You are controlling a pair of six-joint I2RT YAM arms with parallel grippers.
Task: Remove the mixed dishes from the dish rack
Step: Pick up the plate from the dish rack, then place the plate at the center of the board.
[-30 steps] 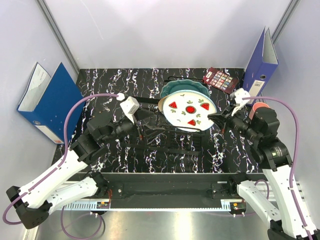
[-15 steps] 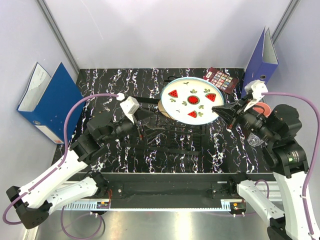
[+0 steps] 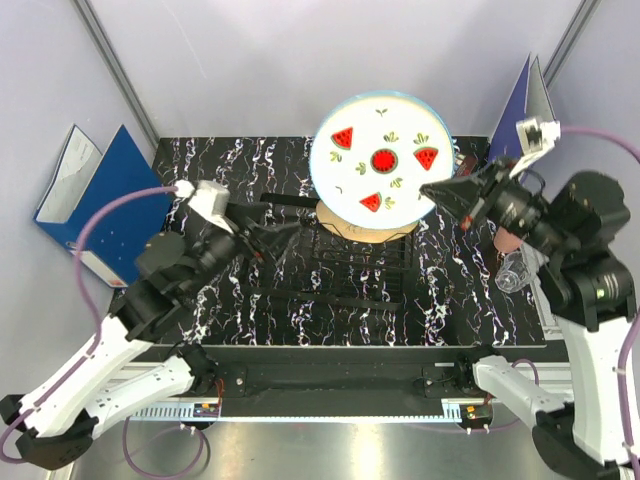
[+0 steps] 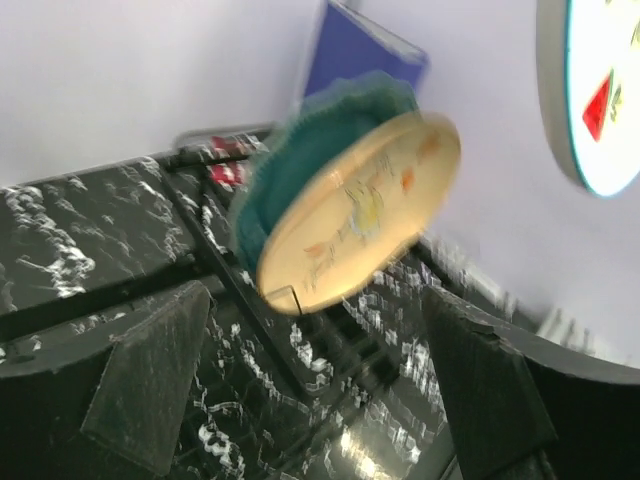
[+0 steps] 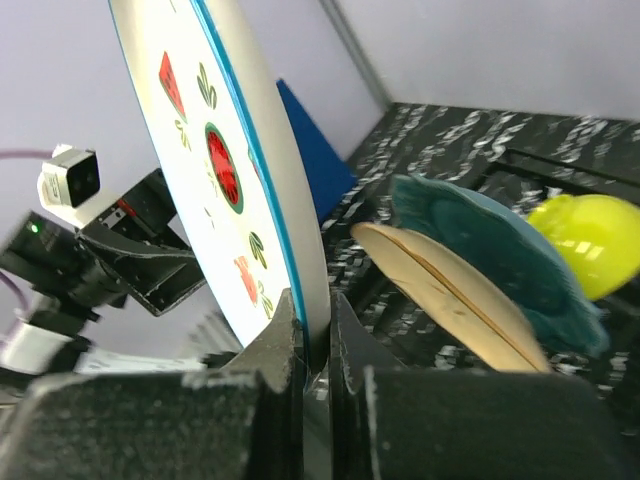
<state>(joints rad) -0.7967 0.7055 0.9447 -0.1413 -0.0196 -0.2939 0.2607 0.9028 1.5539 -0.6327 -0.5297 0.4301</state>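
My right gripper (image 3: 432, 190) is shut on the rim of the white plate with red fruit marks (image 3: 380, 155) and holds it high above the black wire dish rack (image 3: 350, 268). The right wrist view shows the jaws (image 5: 315, 320) clamped on that plate's (image 5: 215, 170) edge. The cream floral plate (image 4: 350, 215) and the teal scalloped plate (image 4: 310, 160) stand tilted in the rack. The small yellow-green bowl (image 5: 585, 240) sits behind them. My left gripper (image 3: 285, 235) is open and empty, left of the rack. The clear glass (image 3: 510, 272) lies on the table at the right.
A blue ring binder (image 3: 95, 205) stands at the left wall and another (image 3: 525, 120) at the back right corner. The table (image 3: 220, 160) is black marble-patterned, with grey walls close on three sides. The pink cup is mostly hidden behind my right arm.
My right gripper has lifted the white fruit plate up and out of the rack. My left arm has drawn back to the left, away from the plates.
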